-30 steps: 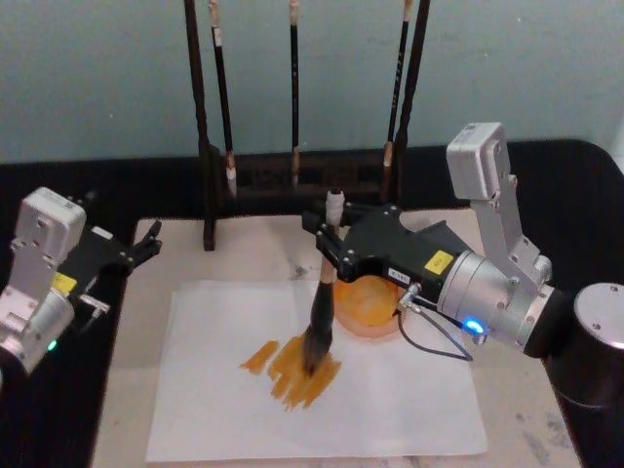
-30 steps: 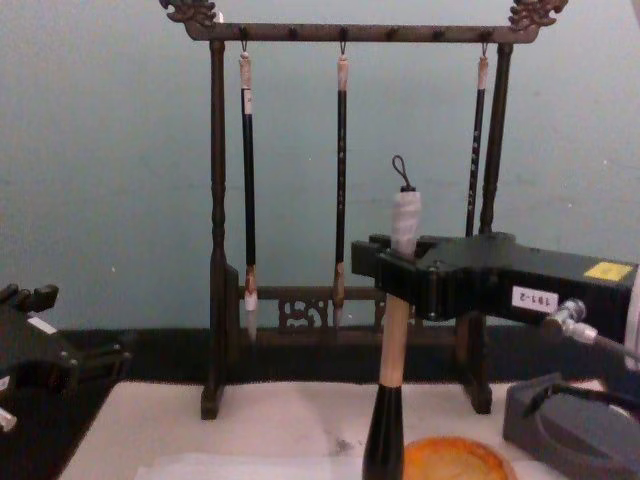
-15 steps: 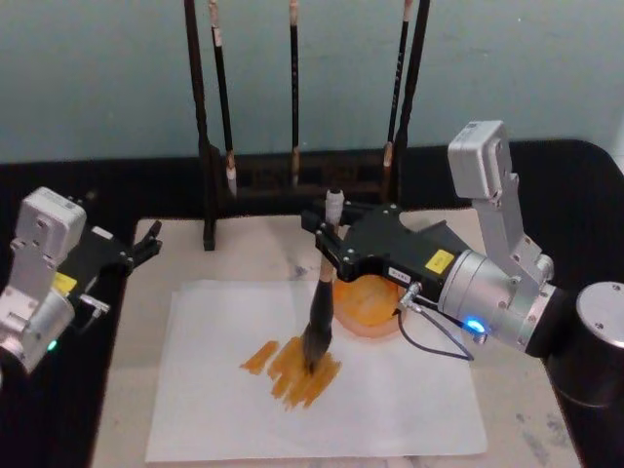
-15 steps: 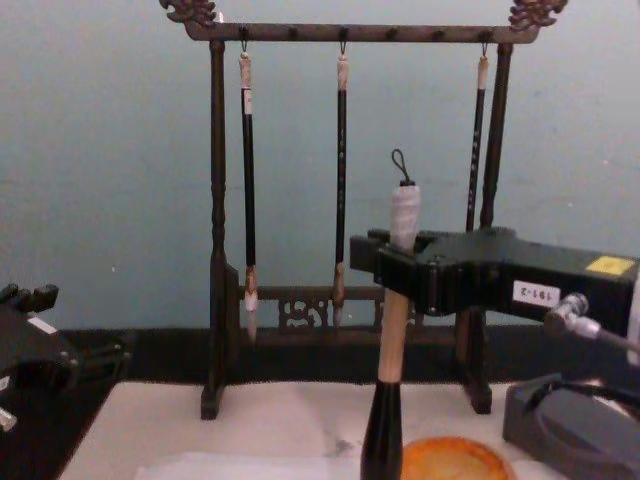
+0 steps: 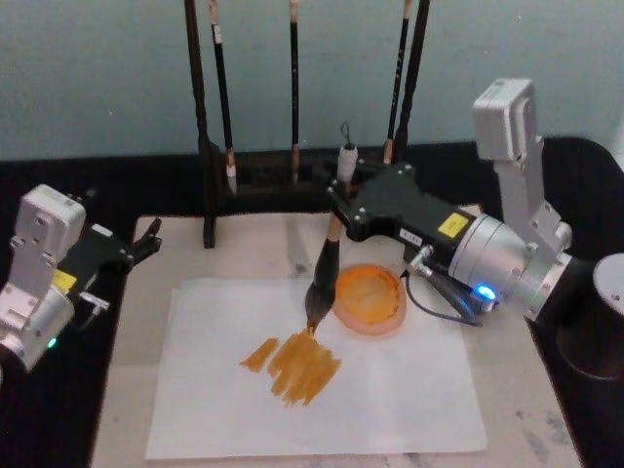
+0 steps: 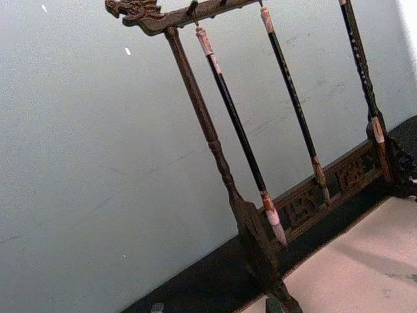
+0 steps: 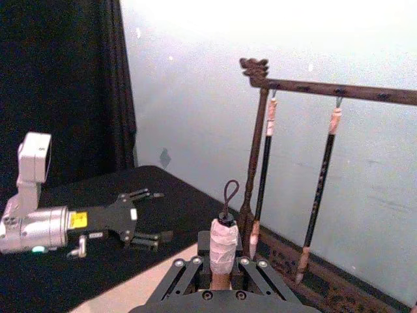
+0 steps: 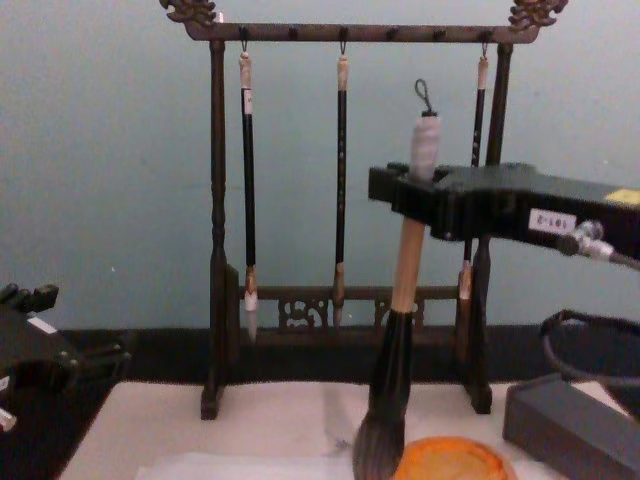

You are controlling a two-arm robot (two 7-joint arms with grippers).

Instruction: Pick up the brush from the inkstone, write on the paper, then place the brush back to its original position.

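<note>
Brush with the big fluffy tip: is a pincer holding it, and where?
Yes. The right pincer grips the brush high on its tan handle, just under the whitish end cap. The left pincer holds nothing.

Wooden rack (image 8: pixel 217 200) with three thin brushes (image 8: pixel 341 180)

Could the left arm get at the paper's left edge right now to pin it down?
Probably yes. The left gripper hangs open just left of the mat, and the paper is bare on its left. The brush, shut in the right gripper, and the orange strokes lie further right, out of its path.
</note>
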